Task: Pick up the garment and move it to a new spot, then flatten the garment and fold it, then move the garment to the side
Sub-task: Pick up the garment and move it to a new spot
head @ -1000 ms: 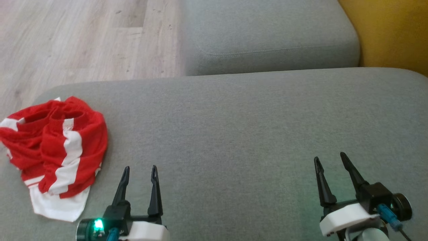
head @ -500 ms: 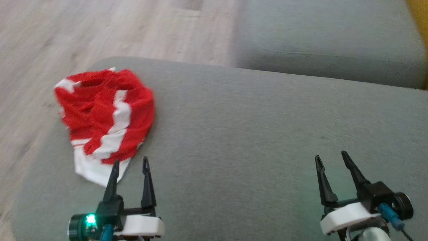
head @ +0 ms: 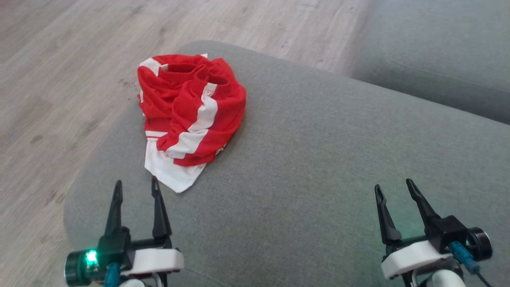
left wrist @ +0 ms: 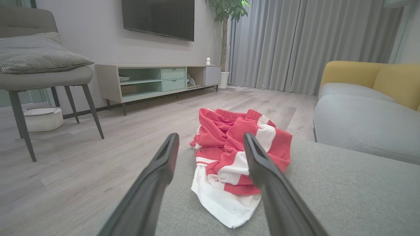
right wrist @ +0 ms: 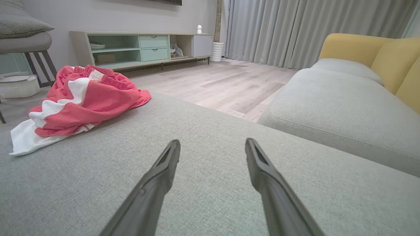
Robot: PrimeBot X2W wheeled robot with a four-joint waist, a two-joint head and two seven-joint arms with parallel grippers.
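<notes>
Though untouched, garment (head: 191,113) just ahead of wide-apart left tool (head: 135,181); right tool (head: 393,184) likewise spread, empty.

Colour record: garment and surroundings.
You are looking at a red garment (head: 187,107) with broad white bands and a white hem on a plain grey cushion (head: 318,179); floor (head: 59,79) pale wood grain; sofa back (right wrist: 361,49) mustard yellow; left gripper (head: 135,181) and right gripper (head: 392,185) black-fingered with white housings.

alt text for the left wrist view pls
A crumpled red and white fabric garment lies on a grey fabric cushion, beyond the open left pincer. Behind it are a pale wood floor, a grey chair and a yellow-backed sofa.
</notes>
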